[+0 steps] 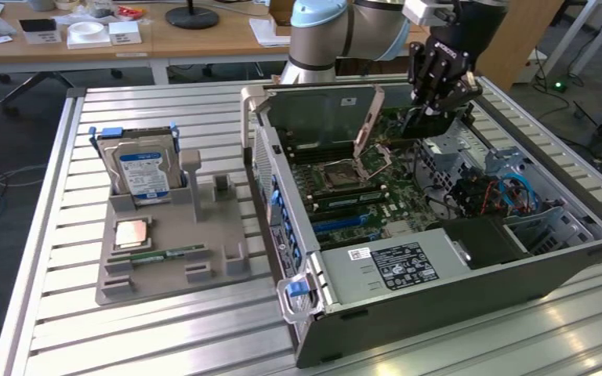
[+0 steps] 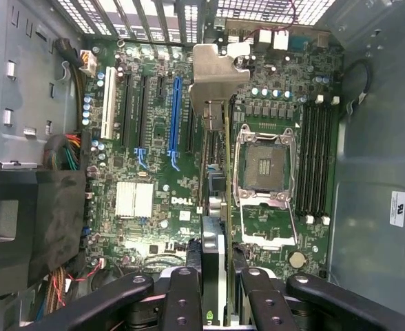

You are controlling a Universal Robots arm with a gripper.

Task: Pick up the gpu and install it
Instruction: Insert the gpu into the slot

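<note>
— So, where is the gpu (image 1: 423, 125) right now?

— In the arm's grasp, over the open case (image 1: 406, 313). The gripper (image 1: 437, 106) hangs inside the case's far end, and the card pokes down from it towards the board (image 1: 353, 196).

— Are the jaws really closed on it?

— Yes. From the wrist view the black fingers (image 2: 184, 289) press on both faces of the gpu (image 2: 216, 138), one each side, with the gripper (image 2: 216, 283) clamped across the card's near end. The card runs edge-on away from the camera.

— Which way does it point?

— Its silvery bracket (image 2: 217, 69) is at the far end, towards the vented wall of the case. Along the board (image 2: 154, 165), the card lines up between the blue slot (image 2: 175, 117) and the socket (image 2: 263, 165).

— Is it seated?

— I cannot tell whether its lower edge touches the board. From the exterior view it looks raised, near the socket (image 1: 343, 174), whose lid stands open.

— And the rest of the bench?

— A grey tray (image 1: 165, 274) sits on the slatted table (image 1: 123, 337), at the exterior view's left, well apart from the gripper. A hard drive (image 1: 142, 172) stands upright in the tray's far end, and a RAM stick (image 1: 160, 256) lies flat nearer the front.
</note>
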